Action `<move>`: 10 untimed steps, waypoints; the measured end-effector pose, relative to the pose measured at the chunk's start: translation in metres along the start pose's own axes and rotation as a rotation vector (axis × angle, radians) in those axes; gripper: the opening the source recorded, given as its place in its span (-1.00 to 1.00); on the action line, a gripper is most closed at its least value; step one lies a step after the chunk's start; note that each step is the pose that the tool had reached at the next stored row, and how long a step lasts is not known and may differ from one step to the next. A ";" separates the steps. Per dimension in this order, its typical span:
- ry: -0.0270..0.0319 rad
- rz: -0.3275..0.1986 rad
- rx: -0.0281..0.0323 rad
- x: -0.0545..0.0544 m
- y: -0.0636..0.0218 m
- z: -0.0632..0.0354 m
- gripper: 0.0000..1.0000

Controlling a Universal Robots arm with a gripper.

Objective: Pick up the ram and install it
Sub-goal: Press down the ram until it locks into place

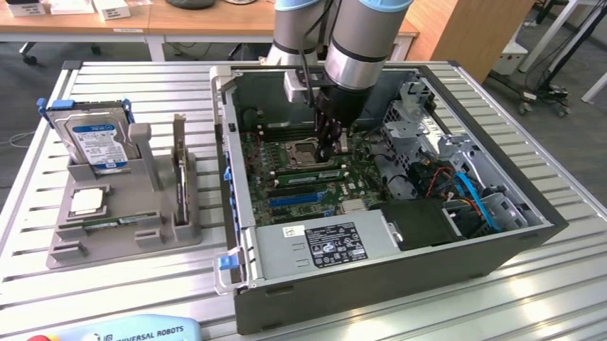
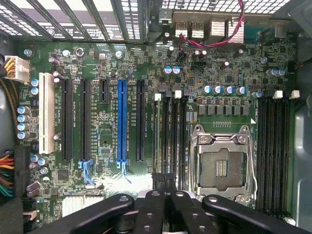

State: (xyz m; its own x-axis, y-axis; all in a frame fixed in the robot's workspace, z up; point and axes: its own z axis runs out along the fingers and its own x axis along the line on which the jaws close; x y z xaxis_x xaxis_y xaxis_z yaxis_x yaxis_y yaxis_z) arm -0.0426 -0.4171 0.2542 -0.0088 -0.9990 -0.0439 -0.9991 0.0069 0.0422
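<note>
Broad ribbed metal bench point(image 1: 142, 298) in an office-like room, wooden desks point(image 1: 124, 25) behind and dark floor to the exterior view's right. Nearly half of the bench taken by an open computer case point(image 1: 379, 284), side panel off, walls standing high around the motherboard point(image 2: 97, 63). Between the case and the bench edge at the exterior view's left, a grey holder point(image 1: 124, 245), just beside the case wall. Upright in the holder, a hard drive point(image 1: 95, 142) with a blue label; lower down, a small square processor chip point(image 1: 87, 202) and a green stick point(image 1: 114, 224) lying flat in a groove.

Robot arm point(image 1: 365, 42) reaching straight down into the case, clear of the drive cage point(image 1: 417, 131) and the power supply point(image 1: 323, 245). Gripper point(image 1: 328, 153) point(image 2: 163, 184) pressed together, low over the slots next to the empty CPU socket point(image 2: 222, 165). Ram point(image 1: 305, 175) apparently seated on edge in a slot just beside that socket, directly under the fingertips point(image 2: 157, 195); contact cannot be told. More open board around the blue slot point(image 2: 121, 122) and white slot point(image 2: 47, 112).
</note>
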 end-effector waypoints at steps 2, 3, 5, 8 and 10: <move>0.0000 0.000 0.0000 0.000 0.0000 0.0000 -0.80; 0.0001 0.000 0.0000 0.000 0.0000 0.0000 -0.80; 0.0000 0.000 0.0000 0.000 0.0000 0.0000 -0.80; -0.0005 0.010 0.0005 0.000 0.0000 0.0000 -0.80; -0.0022 0.054 0.0023 0.000 -0.0001 0.0000 -0.80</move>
State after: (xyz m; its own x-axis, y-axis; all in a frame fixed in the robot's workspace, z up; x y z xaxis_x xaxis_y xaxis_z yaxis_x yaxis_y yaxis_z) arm -0.0426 -0.4171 0.2541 -0.0623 -0.9971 -0.0438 -0.9973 0.0605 0.0422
